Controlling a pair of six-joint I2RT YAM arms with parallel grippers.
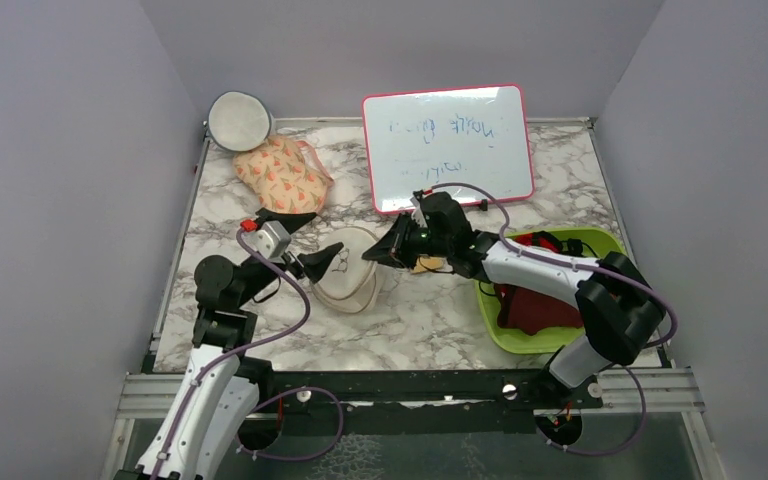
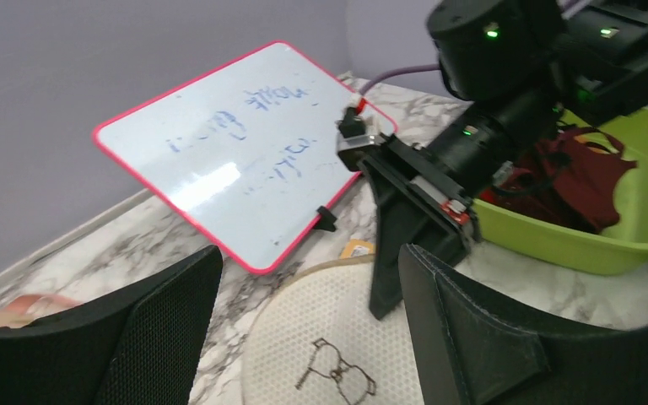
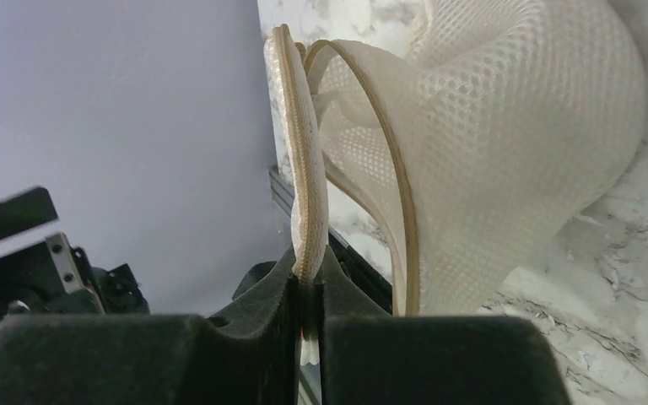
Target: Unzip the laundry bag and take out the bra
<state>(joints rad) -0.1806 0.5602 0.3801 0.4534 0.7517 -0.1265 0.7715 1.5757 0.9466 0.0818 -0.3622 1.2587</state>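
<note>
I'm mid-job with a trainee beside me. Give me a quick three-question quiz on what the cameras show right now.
1. True or false: the left gripper is shut on the laundry bag.
2. Pick one. The right gripper is: A) open above the bag; B) shut on the bag's zipper edge; C) out of every view.
3. Fill the gap: the dark red cloth lies in the ____ tub.

Key: 1 false, its fingers stand wide apart over the bag. 2 B. 3 green.
</note>
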